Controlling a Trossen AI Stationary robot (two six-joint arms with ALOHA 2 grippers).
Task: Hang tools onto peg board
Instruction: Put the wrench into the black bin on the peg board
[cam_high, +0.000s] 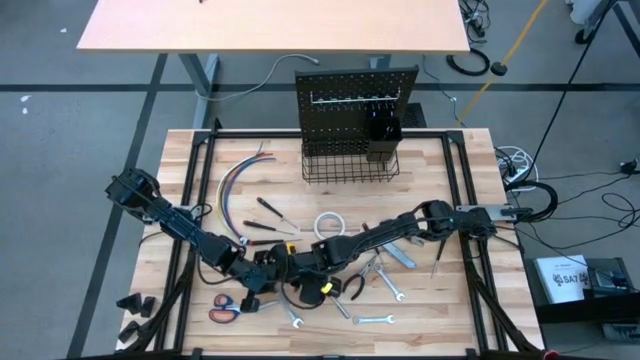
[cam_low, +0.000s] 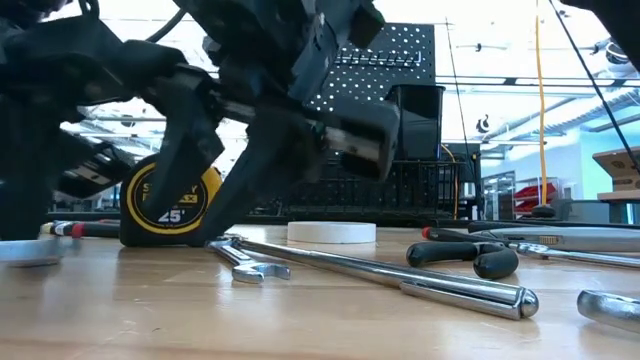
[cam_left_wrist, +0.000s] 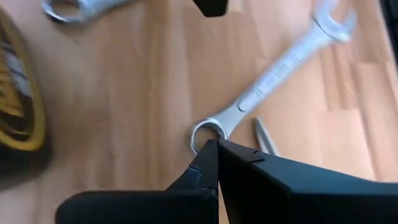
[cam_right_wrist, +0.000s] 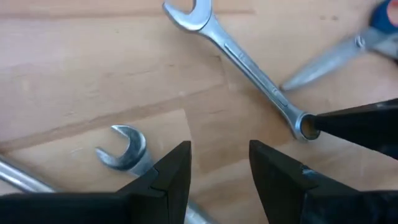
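Observation:
Silver wrenches, a yellow tape measure, scissors and pliers are on the wooden table near its front edge. The black peg board stands upright at the far edge. My left gripper is shut, its tip at the ring end of one silver wrench. My right gripper hovers open over bare wood, between that wrench and the open end of another wrench, with nothing between its fingers. My left gripper sets its shut fingertips on the wrench's ring end, coming slanting down from the table's left. The fingertips cover the ring's near rim, so I cannot tell whether they reach into the hole. The wrench lies flat on the table.
A silver blade tip lies next to the ring end. A white tape roll, a long chrome bar and black-handled pliers lie mid-table. Coloured wires lie far left. A wire basket and a black cup hang on the board.

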